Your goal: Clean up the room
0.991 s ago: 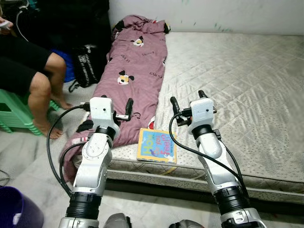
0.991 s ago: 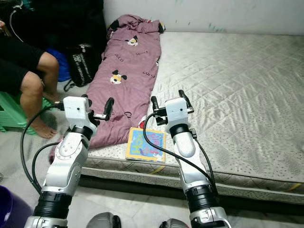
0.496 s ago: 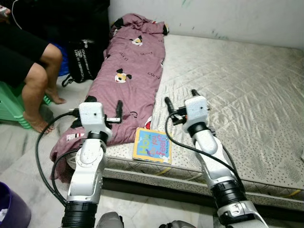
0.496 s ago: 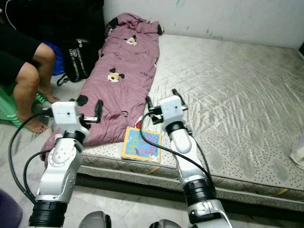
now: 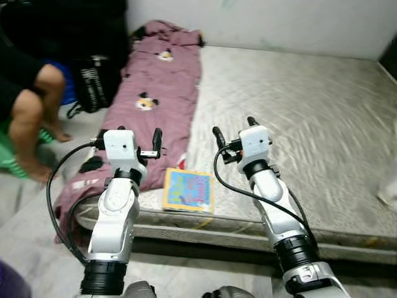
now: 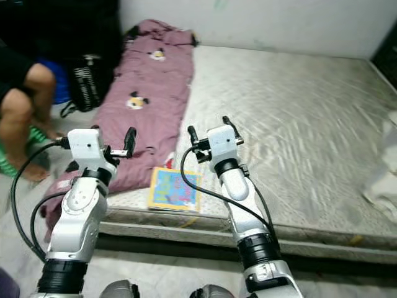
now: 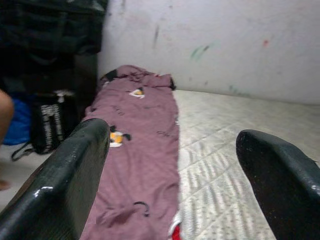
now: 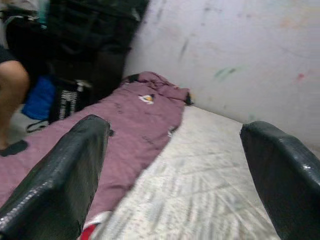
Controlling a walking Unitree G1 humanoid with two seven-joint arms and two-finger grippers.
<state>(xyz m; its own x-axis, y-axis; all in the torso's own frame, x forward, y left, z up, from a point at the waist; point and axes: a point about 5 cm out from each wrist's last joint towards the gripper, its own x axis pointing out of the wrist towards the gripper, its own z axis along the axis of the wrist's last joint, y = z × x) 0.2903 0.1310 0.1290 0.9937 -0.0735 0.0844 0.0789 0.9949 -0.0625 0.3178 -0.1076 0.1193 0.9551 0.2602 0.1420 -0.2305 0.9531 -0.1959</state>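
Observation:
A mauve blanket (image 5: 152,105) printed with cartoon figures lies along the left side of a grey quilted mattress (image 5: 310,124), its near end hanging over the corner. A colourful children's book (image 5: 188,189) lies flat at the mattress's front edge, between my two arms. My left gripper (image 5: 130,133) is open and empty, raised over the blanket's near end. To the right of the book, my right gripper (image 5: 233,126) is also open and empty, held above the mattress. Both wrist views look along the blanket (image 7: 140,130) toward the wall. The picture is blurred.
A person sits on a green stool (image 5: 6,155) at the left, bare leg (image 5: 28,105) near the mattress corner. A black bag (image 5: 93,84) stands on the floor beside the blanket. Something white (image 6: 381,186) lies at the mattress's right edge. A wall runs behind the mattress.
The camera has swung to the right, so the person and bag slid left and the white thing came into view. Both grippers stay raised and open.

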